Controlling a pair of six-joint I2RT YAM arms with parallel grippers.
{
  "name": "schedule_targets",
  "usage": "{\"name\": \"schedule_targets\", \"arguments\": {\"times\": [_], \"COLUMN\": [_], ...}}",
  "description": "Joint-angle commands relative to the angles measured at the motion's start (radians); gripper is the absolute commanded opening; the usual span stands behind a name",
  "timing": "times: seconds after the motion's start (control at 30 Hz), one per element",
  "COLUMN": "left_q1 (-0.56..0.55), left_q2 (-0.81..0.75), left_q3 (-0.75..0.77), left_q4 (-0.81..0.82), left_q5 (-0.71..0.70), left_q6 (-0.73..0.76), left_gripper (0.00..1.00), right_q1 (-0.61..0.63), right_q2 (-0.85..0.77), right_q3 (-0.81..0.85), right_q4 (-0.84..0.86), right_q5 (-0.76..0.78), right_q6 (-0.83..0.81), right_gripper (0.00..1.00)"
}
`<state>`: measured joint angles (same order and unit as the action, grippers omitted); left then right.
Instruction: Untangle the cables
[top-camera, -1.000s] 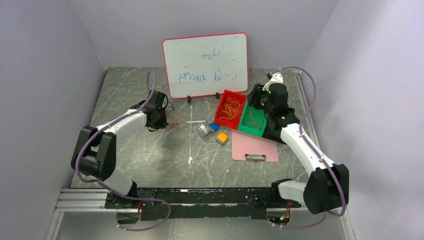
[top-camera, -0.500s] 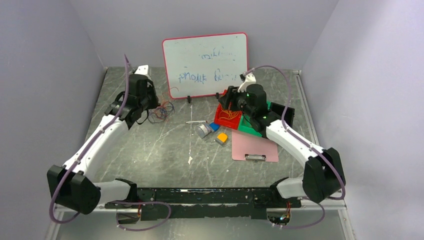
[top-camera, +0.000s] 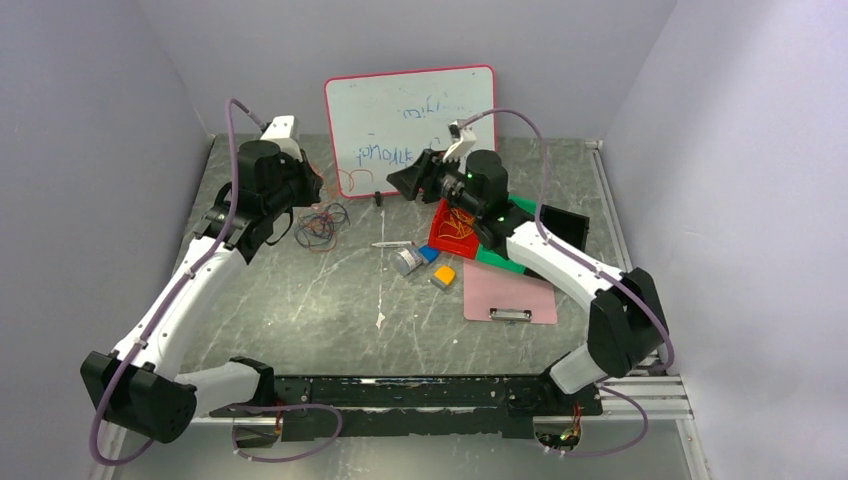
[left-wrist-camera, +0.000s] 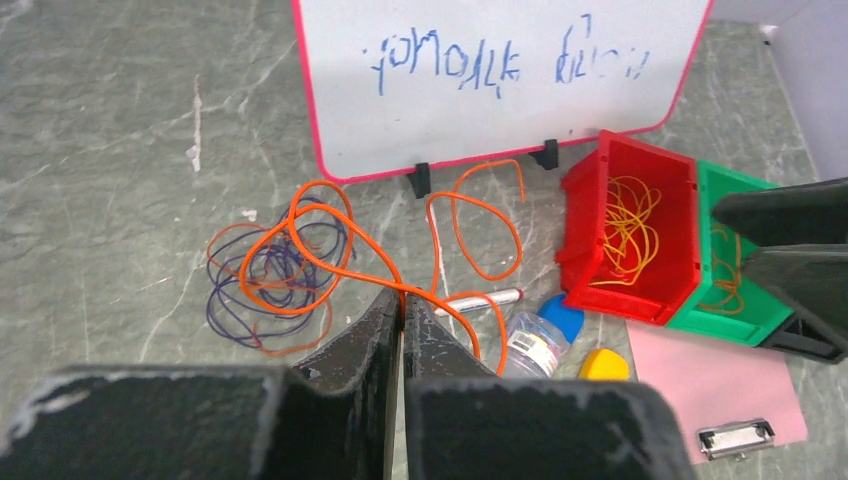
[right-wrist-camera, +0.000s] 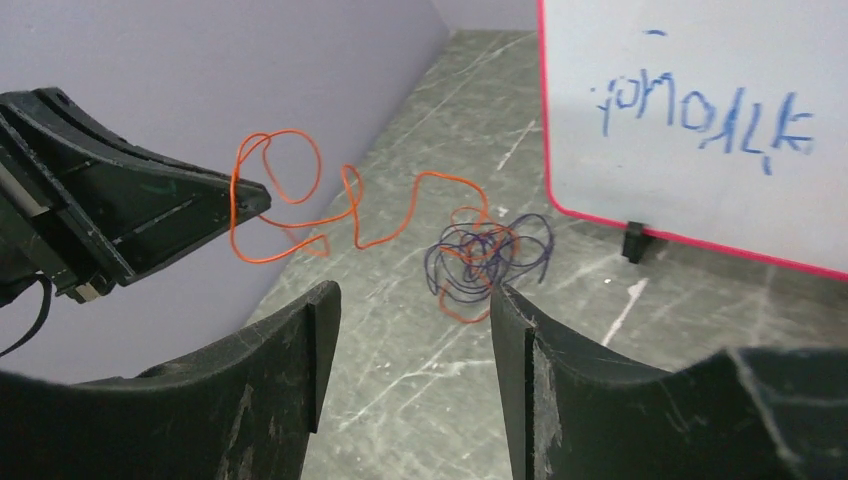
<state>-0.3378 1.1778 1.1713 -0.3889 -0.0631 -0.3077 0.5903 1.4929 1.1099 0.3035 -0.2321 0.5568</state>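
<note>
Orange wire is what's being worked: the left jaws are pinched shut on one orange cable (left-wrist-camera: 335, 266), holding its end lifted off the desk (top-camera: 330, 300) at the far left. From there it runs in loose loops down to the tangle (top-camera: 320, 225). That tangle, dark purple loops with orange threaded through, lies on the desk just near of the whiteboard's (top-camera: 410, 130) lower left corner.

The right jaws stand wide apart and empty, hovering in front of the whiteboard to the right of the tangle and aimed at it. More thin wires lie in the red bin (left-wrist-camera: 585, 215) and the green bin (left-wrist-camera: 725, 322) on the right.

The step in hand looks like drawing this one orange cable out of the knot. The next move probably calls for the right jaws to come across to the left ones and close on the orange cable. The left jaws would then open and leave the strand to the right.
</note>
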Motion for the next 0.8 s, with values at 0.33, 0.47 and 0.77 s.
{"name": "schedule_targets", "arguments": {"times": [0.33,0.47,0.77], "left_q1": [-0.006,-0.012,-0.029], "left_q2": [-0.035,-0.032,-0.033], "left_q3": [-0.044,-0.053,-0.060], "left_q4": [0.121,0.133,0.160], "left_q5": [0.188,0.219,0.253], "left_q6": [-0.020,-0.036,-0.020], "left_gripper": [0.07,0.07,0.07], "right_q1": [0.067,0.068,0.070], "right_q2": [0.127,0.142,0.196], "right_q3": [0.120,0.133,0.169], "right_q4": [0.051,0.041,0.023], "right_q5": [-0.076,-0.089,-0.149], "right_q6": [0.066,0.072,0.084], "right_gripper": [0.61,0.60,0.55]}}
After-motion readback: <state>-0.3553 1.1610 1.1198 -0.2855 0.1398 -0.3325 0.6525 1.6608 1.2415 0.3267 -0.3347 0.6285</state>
